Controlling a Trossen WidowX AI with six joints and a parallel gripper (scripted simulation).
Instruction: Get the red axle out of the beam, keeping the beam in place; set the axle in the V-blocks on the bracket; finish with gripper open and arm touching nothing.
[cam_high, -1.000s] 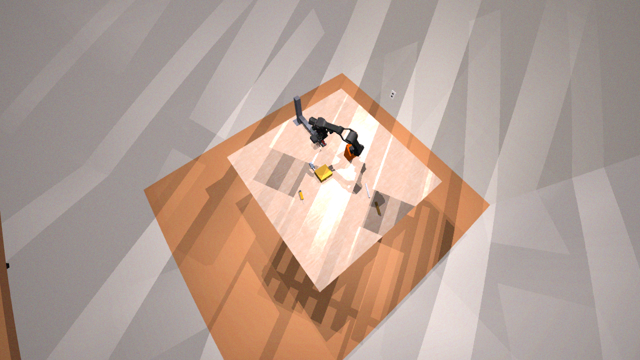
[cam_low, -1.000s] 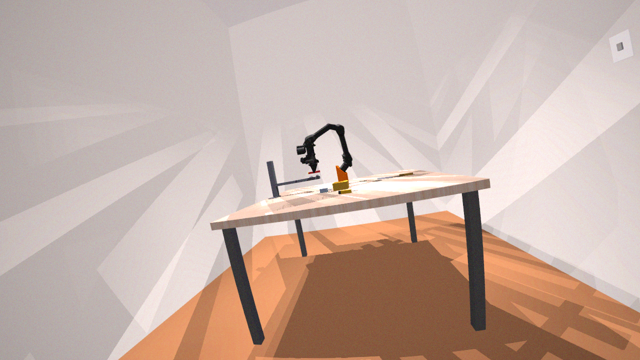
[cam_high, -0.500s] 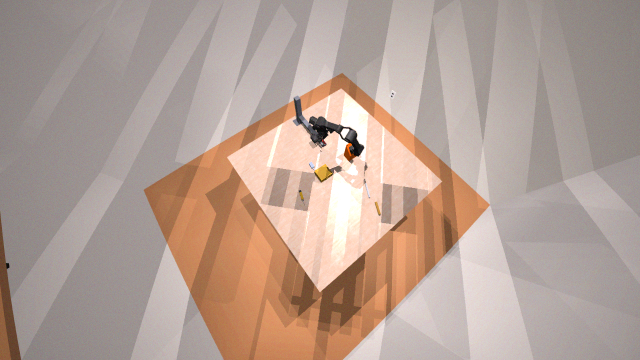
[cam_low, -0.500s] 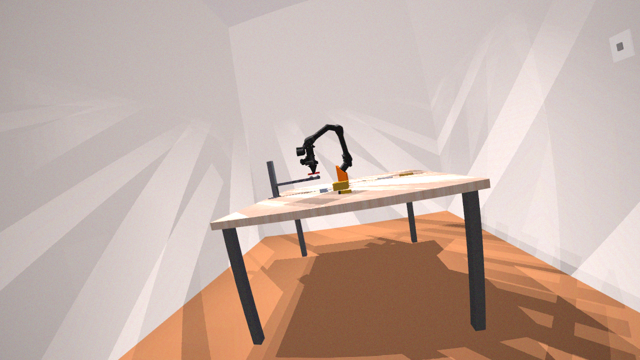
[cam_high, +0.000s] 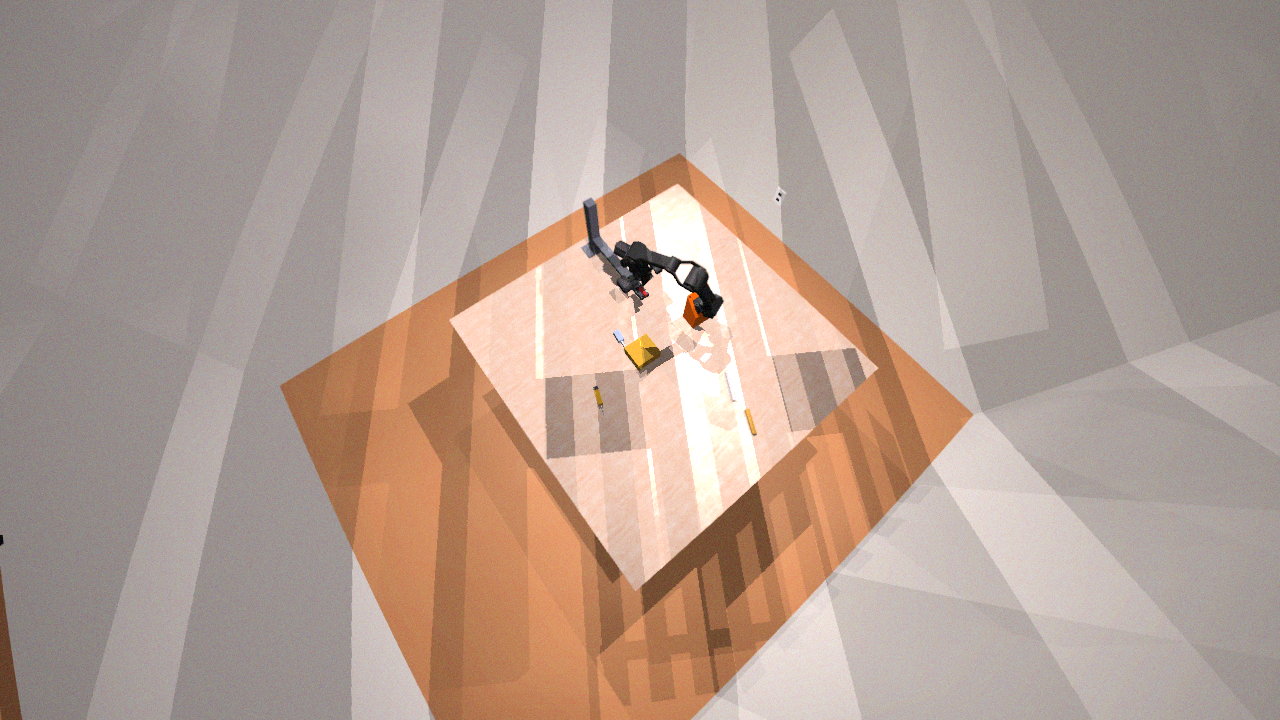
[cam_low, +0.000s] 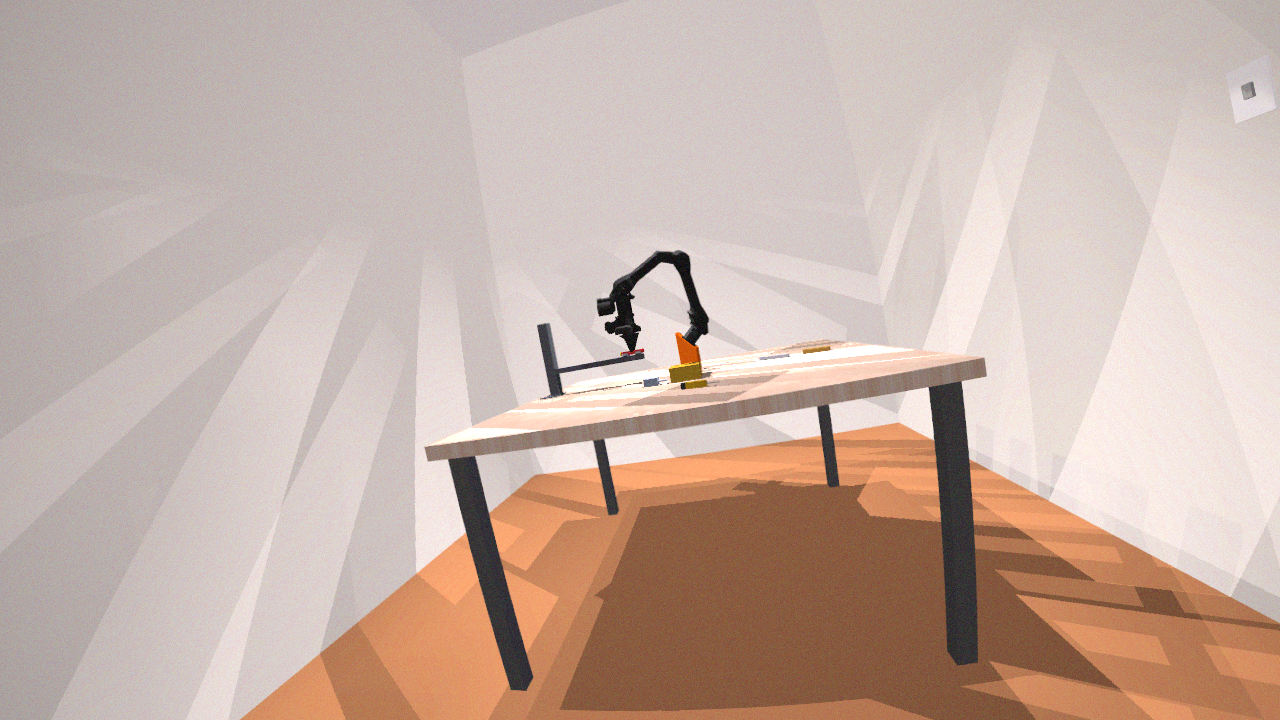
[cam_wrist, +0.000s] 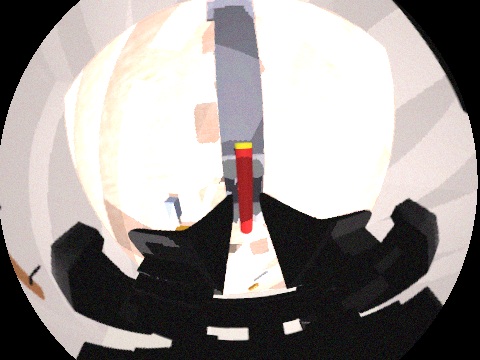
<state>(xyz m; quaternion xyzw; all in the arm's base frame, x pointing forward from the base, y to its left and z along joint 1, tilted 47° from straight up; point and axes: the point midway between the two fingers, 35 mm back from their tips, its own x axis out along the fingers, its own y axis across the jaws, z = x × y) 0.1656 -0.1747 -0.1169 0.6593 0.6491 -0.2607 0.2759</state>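
Observation:
The red axle (cam_high: 644, 293) (cam_low: 626, 351) (cam_wrist: 244, 180), with a yellow end, lies along the free end of the grey bracket (cam_high: 590, 219) (cam_low: 547, 358) (cam_wrist: 239, 90), at the V-blocks. How fully it sits in them is partly hidden. My gripper (cam_low: 632, 349) (cam_wrist: 246, 198) points down over the axle. Its fingers are parted, one on each side of the axle, with a small gap at both sides in the wrist view. The yellow block (cam_high: 641, 351) (cam_low: 685, 372), which looks like the beam, stands on the table apart from the bracket, with no axle seen in it.
An orange block (cam_high: 691, 310) (cam_low: 686, 350) stands by the arm's base. A small blue-grey tool (cam_high: 618, 336) (cam_low: 650, 382) lies beside the yellow block. A yellow-handled tool (cam_high: 597, 395), a pale rod (cam_high: 731, 386) and an amber stick (cam_high: 750, 421) (cam_low: 816, 350) lie farther out on the table.

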